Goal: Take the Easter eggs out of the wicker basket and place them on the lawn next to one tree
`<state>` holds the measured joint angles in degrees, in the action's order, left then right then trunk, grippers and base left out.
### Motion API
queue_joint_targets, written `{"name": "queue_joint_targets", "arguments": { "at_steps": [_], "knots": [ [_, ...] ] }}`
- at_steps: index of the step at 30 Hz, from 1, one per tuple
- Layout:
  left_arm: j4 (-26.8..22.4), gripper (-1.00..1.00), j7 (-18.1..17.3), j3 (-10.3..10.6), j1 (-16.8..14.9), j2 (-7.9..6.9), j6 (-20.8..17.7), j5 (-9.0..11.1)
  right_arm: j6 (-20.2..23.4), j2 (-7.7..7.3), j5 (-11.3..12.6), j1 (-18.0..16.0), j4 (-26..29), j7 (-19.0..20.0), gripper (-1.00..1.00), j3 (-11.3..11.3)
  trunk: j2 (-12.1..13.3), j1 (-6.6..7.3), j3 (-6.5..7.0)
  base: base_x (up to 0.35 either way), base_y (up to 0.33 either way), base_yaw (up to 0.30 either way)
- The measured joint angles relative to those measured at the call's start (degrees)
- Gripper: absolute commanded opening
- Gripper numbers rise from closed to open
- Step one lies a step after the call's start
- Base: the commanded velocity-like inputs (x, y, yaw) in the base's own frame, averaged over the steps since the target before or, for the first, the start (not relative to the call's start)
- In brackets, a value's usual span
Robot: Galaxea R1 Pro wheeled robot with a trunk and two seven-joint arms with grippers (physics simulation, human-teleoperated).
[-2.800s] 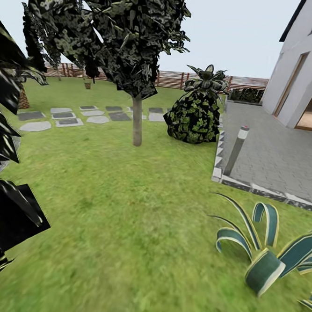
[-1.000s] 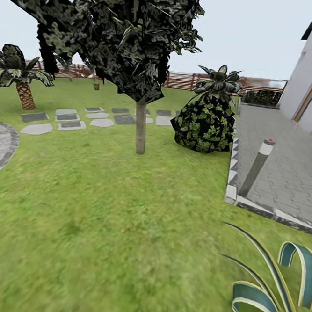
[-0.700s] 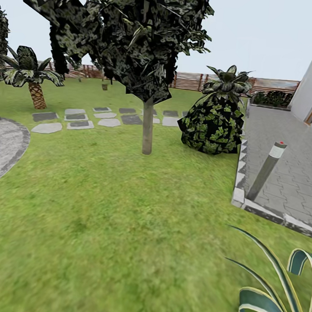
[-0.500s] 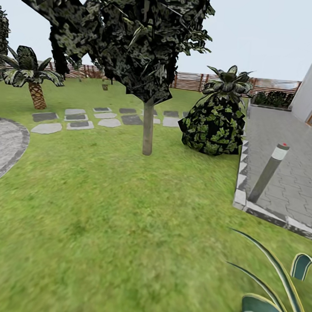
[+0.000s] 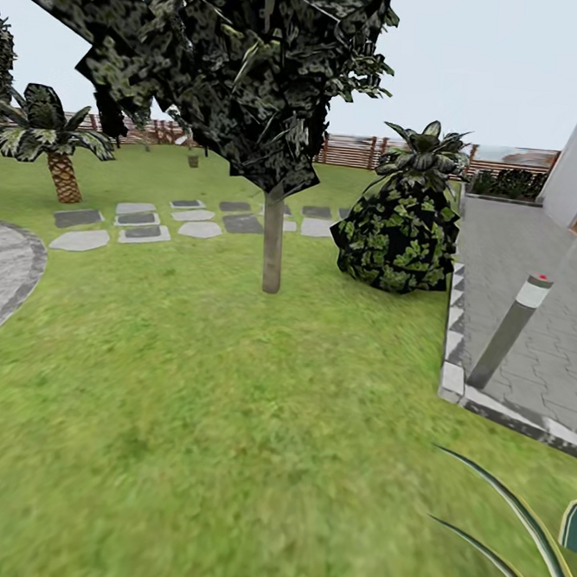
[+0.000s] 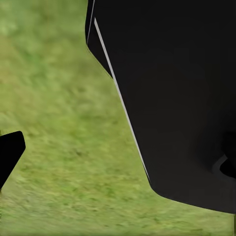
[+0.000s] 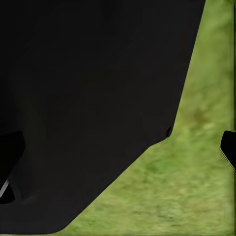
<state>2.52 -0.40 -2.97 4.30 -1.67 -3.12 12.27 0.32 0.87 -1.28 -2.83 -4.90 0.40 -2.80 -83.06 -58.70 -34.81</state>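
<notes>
Lawn (image 5: 183, 419) spreads to fence (image 5: 351, 150); paved patio (image 5: 532, 282) at right.

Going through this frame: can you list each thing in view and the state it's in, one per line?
lawn: bare green grass ahead, nothing lying on it.
thin-trunked tree: upright, dark canopy overhead.
leafy bush: standing beside the paving edge.
bollard post: leaning, red-dotted cap.
palm: upright, far left.
stepping stones: flat in the grass.
fence: standing along the back.
</notes>
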Motion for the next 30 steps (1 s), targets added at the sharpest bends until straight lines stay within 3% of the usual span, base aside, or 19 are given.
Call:
{"name": "queue_joint_targets", "arguments": {
  "at_steps": [30],
  "knots": [
    [0.01, 1.0, 0.0, 0.0, 0.0, 0.01, -0.01, 0.03, 0.0, 0.0, 0.0, 0.0, 0.0, 0.0, 1.0, 0.0, 0.0, 0.0, 0.0, 0.319, 0.0, 0.0]
  ]
}}
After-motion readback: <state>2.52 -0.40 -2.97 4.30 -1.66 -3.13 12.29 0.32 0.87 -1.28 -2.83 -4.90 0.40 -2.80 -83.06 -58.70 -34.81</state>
